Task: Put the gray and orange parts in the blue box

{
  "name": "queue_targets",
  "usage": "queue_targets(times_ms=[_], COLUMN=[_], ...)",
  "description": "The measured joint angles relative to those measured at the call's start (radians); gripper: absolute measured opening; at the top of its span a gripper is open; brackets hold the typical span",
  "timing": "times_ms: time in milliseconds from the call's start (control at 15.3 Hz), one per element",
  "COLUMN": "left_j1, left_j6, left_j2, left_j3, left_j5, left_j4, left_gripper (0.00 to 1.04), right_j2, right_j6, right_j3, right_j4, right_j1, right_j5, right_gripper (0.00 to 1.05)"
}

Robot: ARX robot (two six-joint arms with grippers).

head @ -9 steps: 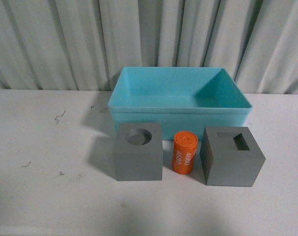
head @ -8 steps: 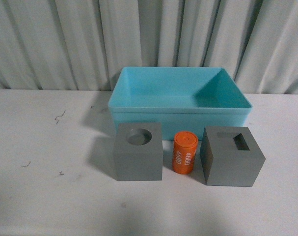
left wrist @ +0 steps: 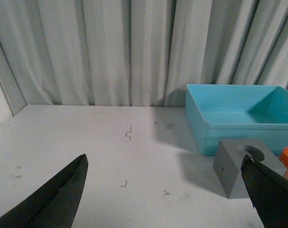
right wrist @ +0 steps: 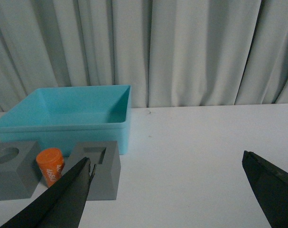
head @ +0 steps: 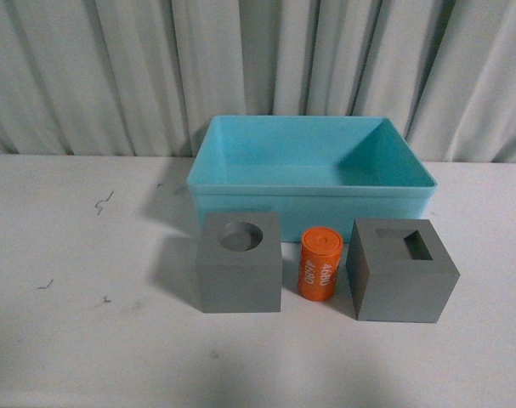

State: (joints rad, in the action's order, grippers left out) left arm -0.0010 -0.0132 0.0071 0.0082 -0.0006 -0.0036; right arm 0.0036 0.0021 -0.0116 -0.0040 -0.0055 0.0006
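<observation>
the blue box (head: 309, 208) sits toward the back of the white table (head: 70, 255), its far rim close to the pleated curtain (head: 87, 76) that closes off the table's far edge. just in front of its near wall the three parts stand in a row, all outside the box: the gray cube with the round hole (head: 239, 276) on the left, the orange cylinder (head: 319, 268) upright in the middle, and the gray cube with the rectangular hole (head: 400, 280) on the right, turned a little. narrow gaps part the cylinder from each cube, and none touches the box. wide tabletop lies open on both sides of the row and in front of it, marked only by small dark scuffs (head: 103, 201) on the left. the left gripper (left wrist: 163, 160) has its dark fingers (left wrist: 58, 199) spread wide above the table, gripping nothing, with the round-hole cube just past one tip. the right gripper (right wrist: 166, 159) is spread just as wide and carries nothing; one fingertip overlaps the rectangular-hole cube in its wrist view, and i cannot tell whether it touches
</observation>
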Motion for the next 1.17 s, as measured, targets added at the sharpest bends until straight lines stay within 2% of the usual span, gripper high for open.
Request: queue_targets(times_ms=[1175], left_j1=[0.000], left_j6=[0.000], left_j2=[0.000], left_j3=[0.000], left_j5=[0.000], left_j4=[0.000], left_gripper=[0.98], right_j2=[0.000], right_j6=[0.000], right_j3=[0.000], right_j4=[0.000], right_j1=[0.000], right_j5=[0.000], right_gripper=[0.98])
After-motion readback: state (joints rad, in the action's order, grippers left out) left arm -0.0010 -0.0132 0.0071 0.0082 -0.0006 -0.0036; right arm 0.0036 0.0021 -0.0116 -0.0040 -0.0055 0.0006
